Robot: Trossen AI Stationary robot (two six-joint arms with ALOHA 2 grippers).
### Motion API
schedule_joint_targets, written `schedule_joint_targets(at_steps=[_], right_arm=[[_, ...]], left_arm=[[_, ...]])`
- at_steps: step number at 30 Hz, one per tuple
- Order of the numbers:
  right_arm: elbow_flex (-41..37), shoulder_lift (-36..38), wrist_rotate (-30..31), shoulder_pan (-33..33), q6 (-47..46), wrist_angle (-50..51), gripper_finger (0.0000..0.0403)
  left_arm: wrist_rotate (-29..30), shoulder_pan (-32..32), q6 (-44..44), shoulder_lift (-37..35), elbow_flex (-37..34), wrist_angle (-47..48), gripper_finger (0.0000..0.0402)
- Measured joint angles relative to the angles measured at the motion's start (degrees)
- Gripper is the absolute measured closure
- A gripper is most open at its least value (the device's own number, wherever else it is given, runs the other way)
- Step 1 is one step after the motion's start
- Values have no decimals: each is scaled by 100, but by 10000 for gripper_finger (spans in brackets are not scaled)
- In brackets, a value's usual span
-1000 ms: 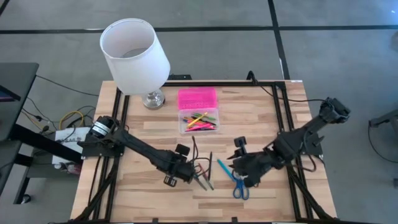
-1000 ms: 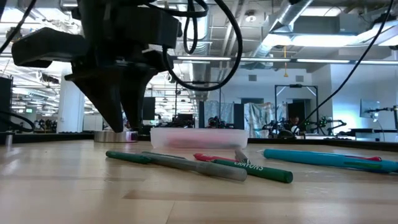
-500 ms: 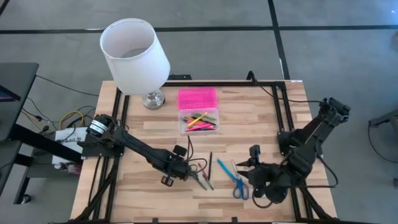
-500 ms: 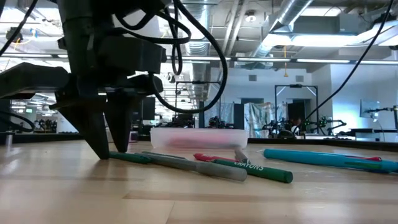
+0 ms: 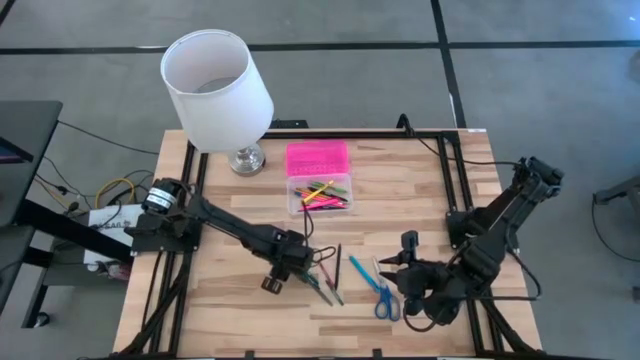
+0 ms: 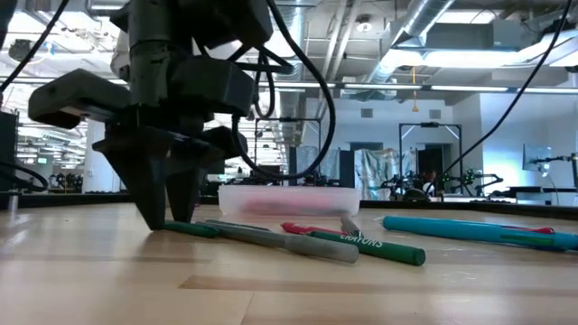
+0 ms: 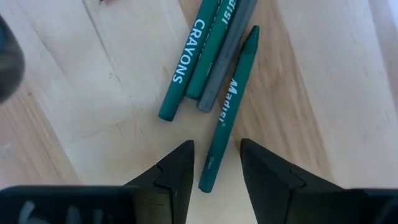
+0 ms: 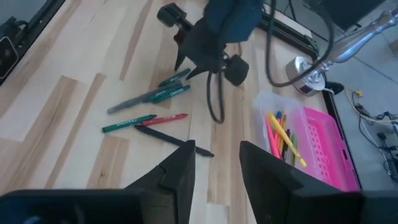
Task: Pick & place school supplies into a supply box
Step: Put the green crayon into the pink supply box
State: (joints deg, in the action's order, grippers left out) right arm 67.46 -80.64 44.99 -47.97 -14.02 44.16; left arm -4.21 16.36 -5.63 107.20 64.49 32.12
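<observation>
Several crayons lie flat on the table's near middle: a green crayon (image 7: 227, 118) and, beside it, another green one (image 7: 186, 62) and a grey one (image 7: 225, 56). My left gripper (image 7: 216, 144) points down, open, its fingers on either side of the green crayon's near end, tips at the tabletop (image 6: 173, 221). A black pen (image 5: 338, 262), a teal pen (image 5: 362, 272) and blue-handled scissors (image 5: 386, 297) lie to the right. The supply box (image 5: 318, 195), with its pink lid (image 5: 317, 158) open, holds pencils. My right gripper (image 5: 398, 268) hangs open above the scissors, holding nothing (image 8: 216, 146).
A white lamp (image 5: 215, 85) stands on its metal base (image 5: 246, 158) at the far left, beside the box. Dark frame rails (image 5: 452, 190) run along the table's sides. Bare wood lies on the near left (image 5: 220, 310).
My left gripper has come down to the table at the green crayon's end and tipped more steeply downward. My right gripper has swung from over the pens toward the table's near right corner and turned, then held still. The supplies have not moved.
</observation>
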Motion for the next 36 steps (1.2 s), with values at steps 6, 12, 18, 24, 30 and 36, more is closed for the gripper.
schedule_joint_targets(at_steps=[6,12,18,24,30,36], right_arm=[[-373,-2,-2,0,-260,-99,282],[-753,-2,0,-6,-667,-251,282],[-1009,-2,10,-80,-855,-521,282],[-1080,-2,11,-75,-855,-724,282],[-1080,-2,9,9,-855,-737,282],[-1080,-2,1,92,-853,-737,282]], left_arm=[[-113,-39,-2,0,-16,-15,274],[70,59,31,0,-18,-11,274],[508,324,-88,0,-18,-15,274],[593,389,-173,0,-18,0,274],[483,339,-173,0,-18,53,274],[202,183,-175,2,-18,72,306]])
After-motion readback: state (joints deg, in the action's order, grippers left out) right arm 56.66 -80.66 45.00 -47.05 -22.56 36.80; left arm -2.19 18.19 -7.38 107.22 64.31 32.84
